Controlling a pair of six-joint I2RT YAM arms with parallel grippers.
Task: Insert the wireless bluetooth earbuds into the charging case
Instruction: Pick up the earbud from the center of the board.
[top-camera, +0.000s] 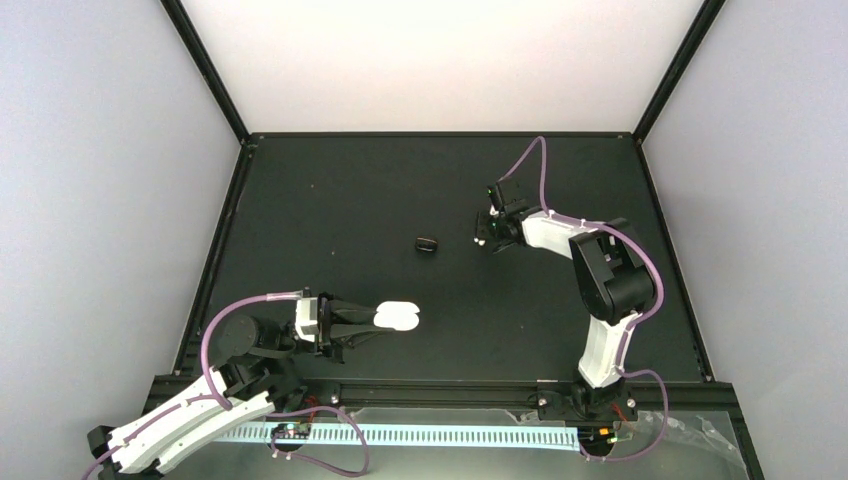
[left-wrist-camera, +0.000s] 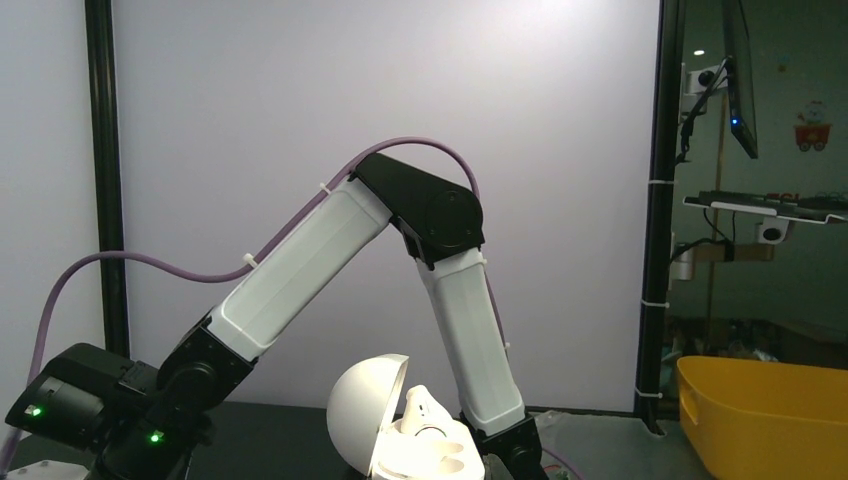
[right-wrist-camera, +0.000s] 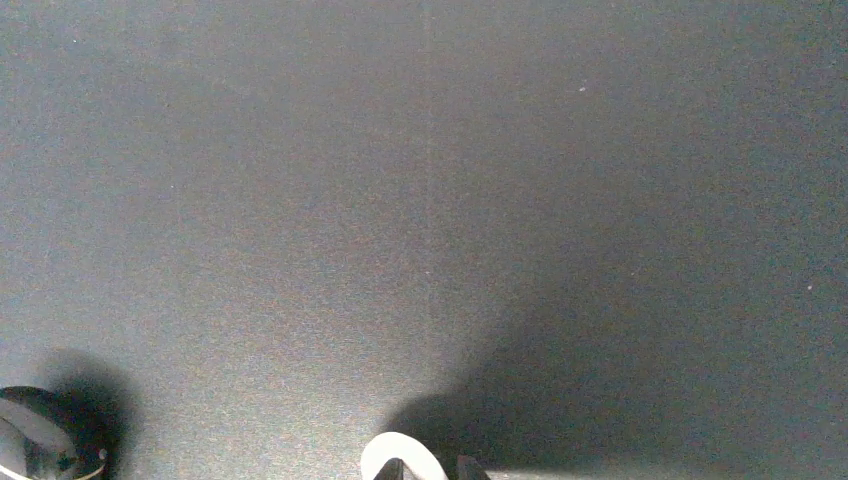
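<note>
1. The dark matte bench (right-wrist-camera: 430, 200) fills nearly the whole frame.
2. In the lower left corner lies a dark glossy rounded object (right-wrist-camera: 40, 440), cut by the frame edge, with a shadow around it.
3. At the lower centre, two dark fingertips (right-wrist-camera: 466, 466) of the end effector (right-wrist-camera: 428, 468) only just enter the frame.
4. A white earbud (right-wrist-camera: 400, 452) sits at the left fingertip. Only its upper curve shows, and a grip cannot be judged.
5. A broad soft shadow spreads to the lower right.

Table (top-camera: 400, 180): flat matte black top, rectangular, edged by black frame rails, set between pale walls.
Lying on it: one small glossy black rounded object (top-camera: 427, 244), near the centre, alone, well apart from every edge.
Front-left: one open white clamshell charging case (top-camera: 397, 316); whether it touches the top cannot be told.
</note>
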